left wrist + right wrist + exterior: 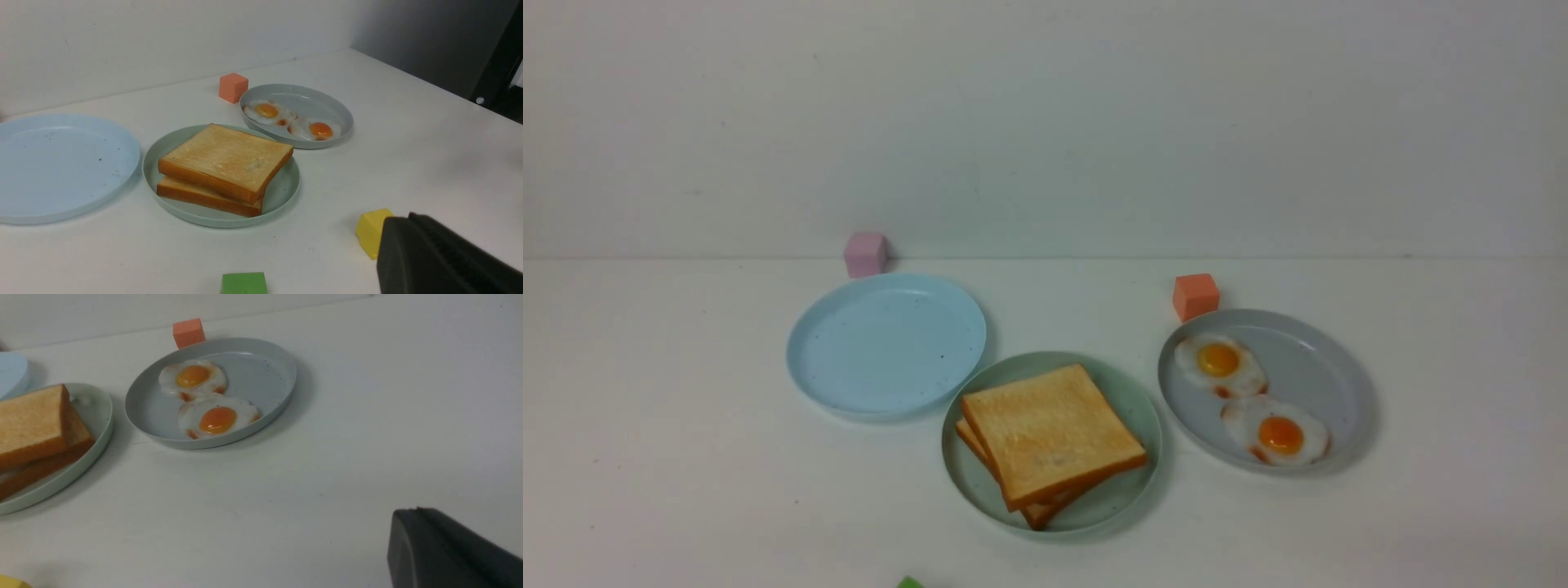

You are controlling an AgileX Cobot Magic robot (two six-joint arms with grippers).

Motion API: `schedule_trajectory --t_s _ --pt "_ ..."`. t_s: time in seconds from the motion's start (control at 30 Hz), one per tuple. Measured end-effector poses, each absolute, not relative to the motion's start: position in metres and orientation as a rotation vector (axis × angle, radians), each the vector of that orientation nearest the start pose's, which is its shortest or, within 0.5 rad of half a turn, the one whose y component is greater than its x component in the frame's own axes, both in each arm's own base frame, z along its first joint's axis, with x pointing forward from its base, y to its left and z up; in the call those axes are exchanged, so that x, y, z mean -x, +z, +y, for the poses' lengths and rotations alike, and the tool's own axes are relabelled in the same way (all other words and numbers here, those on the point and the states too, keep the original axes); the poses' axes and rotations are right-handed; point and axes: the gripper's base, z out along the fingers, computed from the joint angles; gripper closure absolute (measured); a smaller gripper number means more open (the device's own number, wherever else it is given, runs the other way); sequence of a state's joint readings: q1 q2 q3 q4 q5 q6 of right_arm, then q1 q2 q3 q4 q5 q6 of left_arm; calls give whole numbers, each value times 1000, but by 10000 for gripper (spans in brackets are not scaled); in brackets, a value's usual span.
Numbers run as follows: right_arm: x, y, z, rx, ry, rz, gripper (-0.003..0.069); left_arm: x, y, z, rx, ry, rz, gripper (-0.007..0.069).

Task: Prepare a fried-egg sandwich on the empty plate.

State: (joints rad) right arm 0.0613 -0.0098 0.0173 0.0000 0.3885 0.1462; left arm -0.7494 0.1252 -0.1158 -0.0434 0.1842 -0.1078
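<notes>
Front view lacks both arms, wrist views crop closed left end effector, right end effector.

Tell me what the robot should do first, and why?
Probably open the shut left gripper and reach for the top toast slice. Both slices sit stacked on the green plate, the blue plate beside it is empty, and a sandwich starts with bread.

**Three plates in a row on the tabletop**

Two bread slices lie stacked on the middle plate. Left and slightly behind it sits another plate, a cube behind that. Right, a third plate holds two fried eggs, a cube just behind.
</notes>
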Motion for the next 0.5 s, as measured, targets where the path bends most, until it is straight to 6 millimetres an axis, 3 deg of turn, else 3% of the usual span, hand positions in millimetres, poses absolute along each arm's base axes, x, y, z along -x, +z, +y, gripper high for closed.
schedule_trajectory --t_s 0.5 --pt "-52 173 3 -85 146 1880 662 -46 228 -44 -515 -679 1645 624"
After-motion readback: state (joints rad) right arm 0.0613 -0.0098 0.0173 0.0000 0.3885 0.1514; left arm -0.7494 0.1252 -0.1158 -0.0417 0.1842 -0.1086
